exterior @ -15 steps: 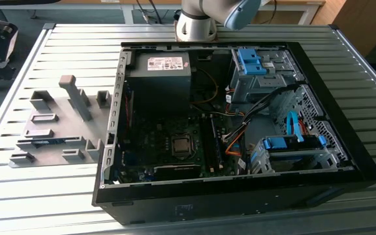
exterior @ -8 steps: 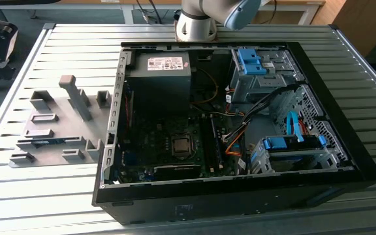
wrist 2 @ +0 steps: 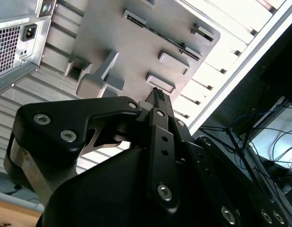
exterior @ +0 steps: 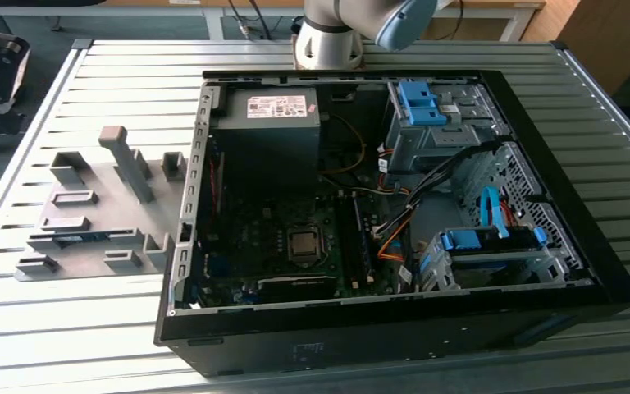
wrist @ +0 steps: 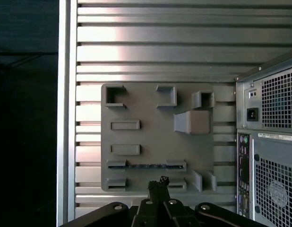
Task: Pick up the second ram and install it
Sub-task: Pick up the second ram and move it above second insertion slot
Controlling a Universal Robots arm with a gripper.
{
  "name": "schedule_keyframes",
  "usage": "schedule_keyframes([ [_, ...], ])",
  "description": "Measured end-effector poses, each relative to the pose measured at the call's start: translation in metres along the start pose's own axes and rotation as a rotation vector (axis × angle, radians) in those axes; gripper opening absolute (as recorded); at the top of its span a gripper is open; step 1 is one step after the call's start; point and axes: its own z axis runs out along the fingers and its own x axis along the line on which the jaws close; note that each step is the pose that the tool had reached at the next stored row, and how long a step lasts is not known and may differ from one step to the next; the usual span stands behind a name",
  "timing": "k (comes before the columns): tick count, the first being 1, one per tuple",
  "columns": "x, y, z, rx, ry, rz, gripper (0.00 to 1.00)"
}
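The second ram (wrist: 146, 166) is a thin dark stick lying on edge between low blocks of the grey tray (wrist: 150, 137). It also shows as a blue-green strip (exterior: 75, 239) in the exterior view and as a dark line (wrist 2: 162, 37) in the second wrist view. My gripper (wrist: 158, 181) hangs well above the tray, its tips near the ram's row. Both wrist views show the two black fingers (wrist 2: 158, 101) pressed together with nothing between them. The ram is untouched.
The open computer case (exterior: 577, 271) lies on the slatted metal table (exterior: 96, 345), on the exterior view's right of the tray. Long black motherboard sockets (exterior: 354, 242) run beside the processor socket (exterior: 304, 244). The arm's base (exterior: 330, 41) stands behind the case.
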Motion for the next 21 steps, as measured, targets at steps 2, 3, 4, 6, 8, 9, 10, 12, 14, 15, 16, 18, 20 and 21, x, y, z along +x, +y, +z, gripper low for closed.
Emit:
schedule_keyframes([
  [2, 0.0002, 0.0, 0.0, -0.0004, 0.0014, -0.033, 0.11],
  [3, 0.0003, 0.0, 0.0, -0.0006, 0.0022, -0.051, 0.11],
  [4, 0.0003, 0.0, 0.0, -0.0008, 0.0029, -0.068, 0.11],
  [6, 0.0004, 0.0, 0.0001, -0.0014, 0.0042, -0.1, 0.11],
  [8, 0.0005, 0.0, 0.0001, -0.0018, 0.0056, -0.133, 0.11],
  [9, 0.0006, 0.0, 0.0001, -0.002, 0.0062, -0.149, 0.11],
  [10, 0.0007, 0.0, 0.0001, -0.0023, 0.0069, -0.167, 0.11],
  [12, 0.0008, 0.0, 0.0001, -0.0027, 0.0083, -0.199, 0.11],
  [14, 0.001, 0.0, 0.0002, -0.0032, 0.0096, -0.231, 0.11],
  [15, 0.001, 0.0, 0.0002, -0.0034, 0.0103, -0.247, 0.11],
  [16, 0.0011, 0.0, 0.0002, -0.0035, 0.0109, -0.262, 0.11],
  [18, 0.0013, -0.0001, 0.0002, -0.0039, 0.0122, -0.292, 0.11],
  [20, 0.0015, -0.0001, 0.0002, -0.0044, 0.0134, -0.321, 0.11],
  [21, 0.0015, -0.0001, 0.0002, -0.0046, 0.014, -0.335, 0.11],
])
